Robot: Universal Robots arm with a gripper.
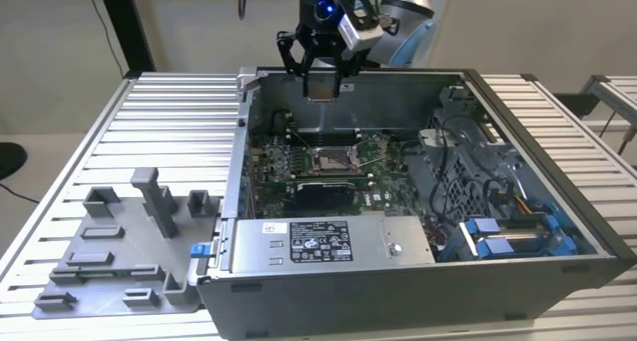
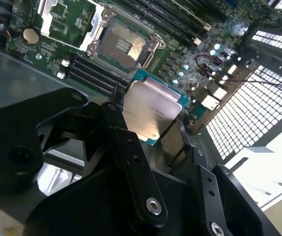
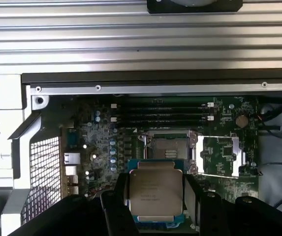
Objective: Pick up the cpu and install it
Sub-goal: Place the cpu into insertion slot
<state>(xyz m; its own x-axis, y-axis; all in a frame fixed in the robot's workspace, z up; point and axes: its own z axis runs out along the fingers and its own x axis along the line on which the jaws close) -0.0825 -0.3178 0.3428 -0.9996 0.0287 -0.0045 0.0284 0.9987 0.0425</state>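
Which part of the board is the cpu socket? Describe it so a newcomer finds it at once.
Look into the open computer case on the slatted table, at the green motherboard on its floor. Near the board's middle is the socket: a dark square with a metal frame swung open beside it, unlike the long black memory slots nearby.
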